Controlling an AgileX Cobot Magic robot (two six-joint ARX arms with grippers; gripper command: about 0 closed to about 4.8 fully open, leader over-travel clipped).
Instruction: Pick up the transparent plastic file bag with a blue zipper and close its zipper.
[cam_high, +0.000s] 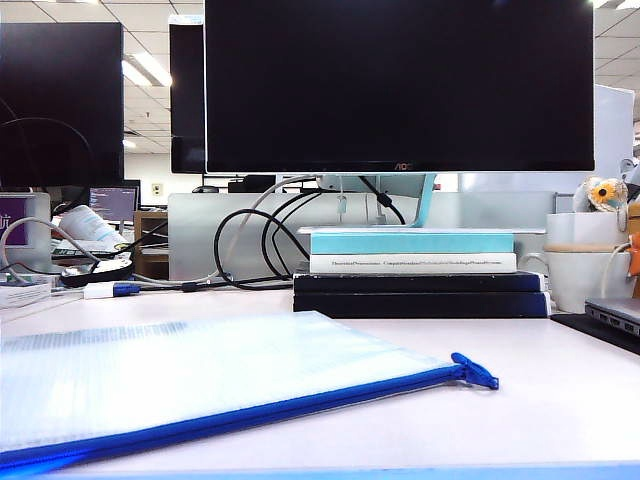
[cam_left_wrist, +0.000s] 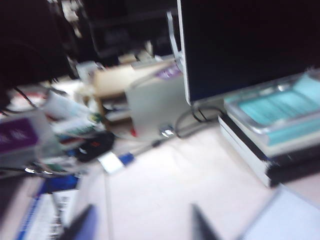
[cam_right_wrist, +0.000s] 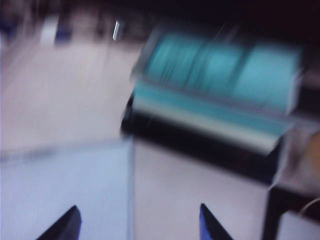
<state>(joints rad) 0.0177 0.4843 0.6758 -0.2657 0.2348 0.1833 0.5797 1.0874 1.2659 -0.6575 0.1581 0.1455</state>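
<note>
Flat file bag (cam_high: 190, 385), claws (cam_right_wrist: 137, 225) aloft

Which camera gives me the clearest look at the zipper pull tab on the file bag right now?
The exterior view: the pull tab shows sharply at the end of the blue zipper, lying on the table. The left and right wrist views are motion-blurred and catch only a plain part of the file bag, with no tab in sight.

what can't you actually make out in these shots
- File bag: its left end is cut off by the exterior view's edge, so whether the zipper is fully closed cannot be told.
- Left gripper: motion blur, only two dark fingertips at the frame edge; empty gap.
- Right gripper: same blur; jaws apart above the bag.
- Book titles: too small.
</note>
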